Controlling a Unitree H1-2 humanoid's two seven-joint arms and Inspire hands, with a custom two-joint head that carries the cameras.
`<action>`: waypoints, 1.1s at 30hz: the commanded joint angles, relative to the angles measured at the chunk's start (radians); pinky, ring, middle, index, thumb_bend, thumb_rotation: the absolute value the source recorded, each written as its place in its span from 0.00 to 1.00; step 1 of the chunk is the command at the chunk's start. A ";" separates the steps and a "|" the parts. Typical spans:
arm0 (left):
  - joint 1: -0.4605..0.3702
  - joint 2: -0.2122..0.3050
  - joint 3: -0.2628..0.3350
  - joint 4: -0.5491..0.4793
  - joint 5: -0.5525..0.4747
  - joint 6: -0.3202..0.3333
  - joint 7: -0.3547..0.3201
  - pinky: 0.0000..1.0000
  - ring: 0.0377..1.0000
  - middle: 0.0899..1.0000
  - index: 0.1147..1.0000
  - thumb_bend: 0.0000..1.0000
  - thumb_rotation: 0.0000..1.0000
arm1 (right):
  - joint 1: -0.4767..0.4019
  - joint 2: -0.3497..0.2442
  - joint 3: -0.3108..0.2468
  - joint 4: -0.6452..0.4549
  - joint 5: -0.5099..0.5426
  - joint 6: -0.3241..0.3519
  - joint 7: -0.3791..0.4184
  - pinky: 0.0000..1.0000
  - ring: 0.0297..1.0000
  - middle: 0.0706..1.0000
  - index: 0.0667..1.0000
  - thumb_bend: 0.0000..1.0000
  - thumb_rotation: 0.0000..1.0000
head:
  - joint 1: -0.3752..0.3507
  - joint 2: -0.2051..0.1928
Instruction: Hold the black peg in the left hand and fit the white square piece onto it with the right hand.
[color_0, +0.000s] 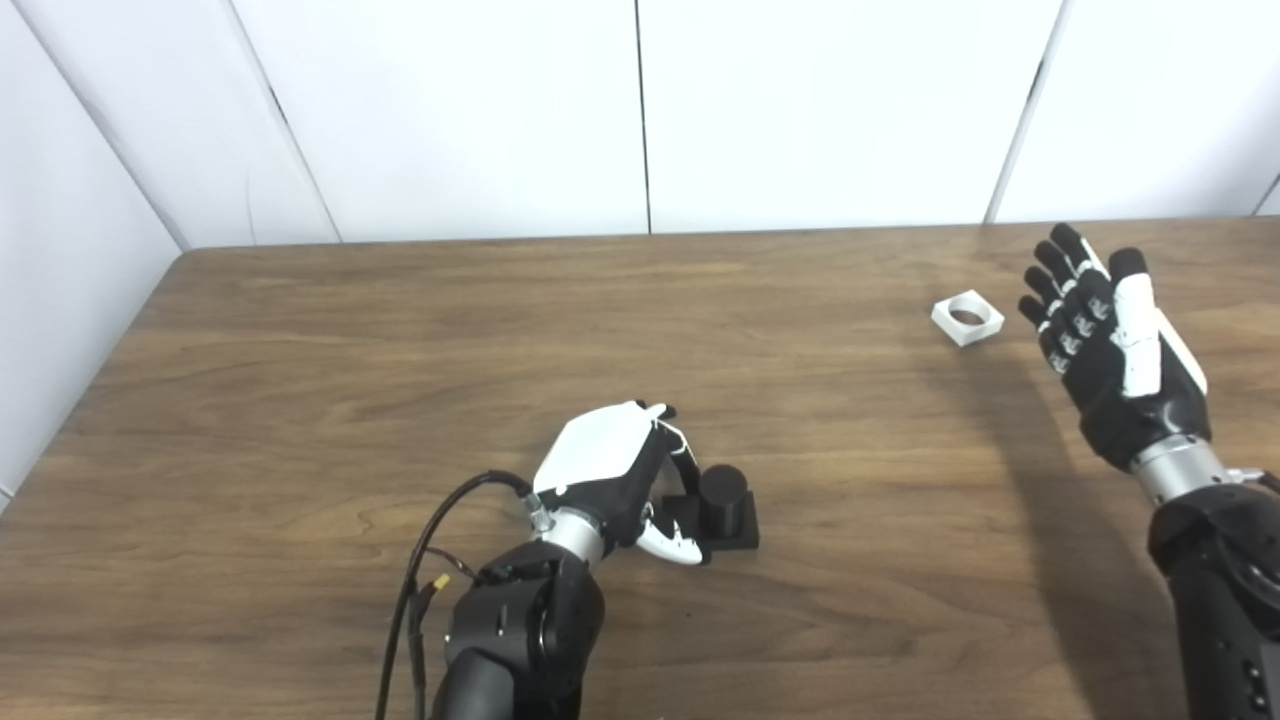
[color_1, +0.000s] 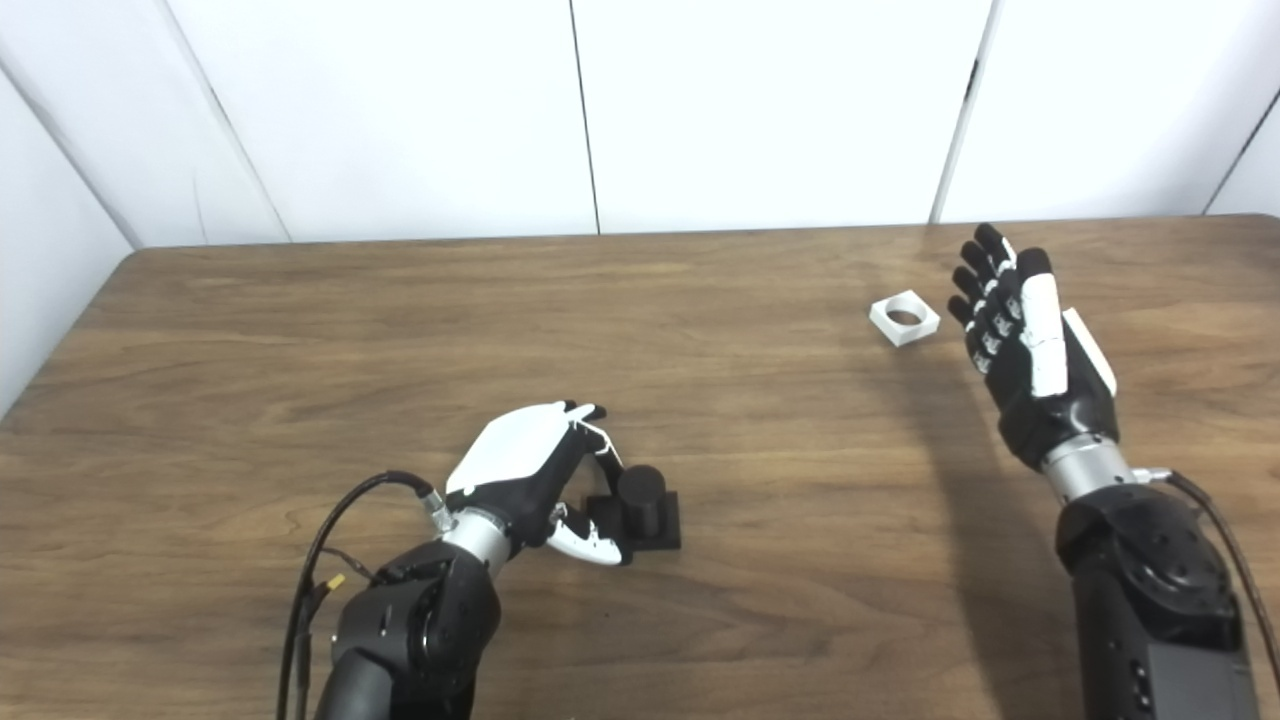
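Peg (color_0: 722, 505) beside left hand (color_0: 610, 475)

My left robot hand (color_0: 610, 475) is white-backed with black fingers; the peg (color_0: 722, 495) is black, the square piece (color_0: 967, 317) white, the surface (color_0: 400, 340) brown wood-grain.

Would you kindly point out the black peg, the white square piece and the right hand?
black peg (color_0: 722, 487), left eye view, top of the cylinder.
white square piece (color_0: 985, 327), left eye view, near rim.
right hand (color_1: 1020, 340), right eye view, palm.
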 joint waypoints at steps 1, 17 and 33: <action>-0.021 0.006 -0.002 0.002 0.010 -0.011 0.019 1.00 1.00 0.95 0.41 0.53 0.06 | -0.071 -0.031 0.011 -0.021 -0.010 -0.005 0.015 1.00 1.00 1.00 1.00 0.61 1.00 | 0.000 0.001; -0.023 0.013 -0.002 0.012 0.009 -0.009 0.021 1.00 1.00 0.95 0.42 0.53 0.06 | -0.199 -0.166 0.132 0.108 -0.223 0.015 0.036 1.00 1.00 1.00 1.00 0.68 0.88 | -0.010 -0.006; -0.014 0.013 -0.006 0.017 -0.006 -0.008 0.042 1.00 1.00 0.95 0.42 0.53 0.06 | -0.295 -0.275 0.276 0.221 -0.492 -0.064 0.079 1.00 1.00 0.99 0.90 0.71 0.50 | -0.011 -0.015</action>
